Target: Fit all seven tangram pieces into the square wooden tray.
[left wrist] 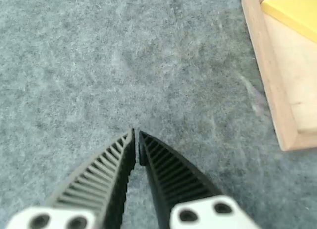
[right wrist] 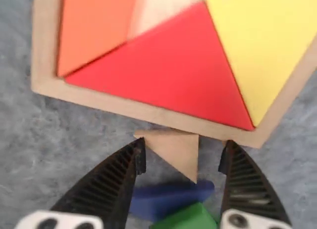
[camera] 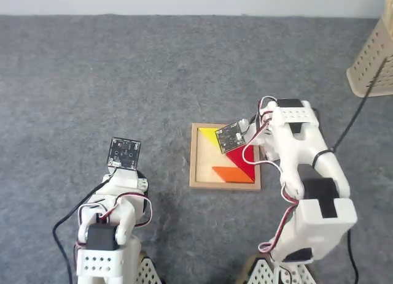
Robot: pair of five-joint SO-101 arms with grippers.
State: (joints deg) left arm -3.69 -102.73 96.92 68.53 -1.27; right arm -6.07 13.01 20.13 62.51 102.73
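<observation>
Nearest, my left arm (camera: 113,216) sat folded at near left, wrist aimed down and toward the far side. My left gripper (left wrist: 136,135) hung over grey carpet (left wrist: 74,56), left of the tray (camera: 194,167) and well apart from every piece. Its fingers were pressed together with nothing between them.

My right arm (camera: 307,167) rose from near right and ran toward the far side. It bent left at the wrist, so my right gripper (right wrist: 183,147) pointed at the tray's right rim. Its fingers were spread, one on each side of the tan triangle (right wrist: 176,150), not clamped on it. One fingertip sat right at the triangle's near corner; I couldn't tell if it touched.

The tan triangle lay flat on the carpet just outside the right rim. One short edge ran along the rim, and its sharp corner pointed right, away from the tray. Just right of it, under my wrist, lay the blue piece (right wrist: 168,194), long axis parallel to that rim. The green piece (right wrist: 185,219) was against it, its shape cut off.

Inside the tray, the orange piece (camera: 233,173) lay in the near part, long axis left-right along the near rim. The red triangle (camera: 244,162) had its long edge on the right rim, apex pointing left. The yellow triangle (camera: 207,135) filled the far part against the far rim. Bare wood showed at the left.

At far right stood a beige perforated basket (camera: 371,57).
</observation>
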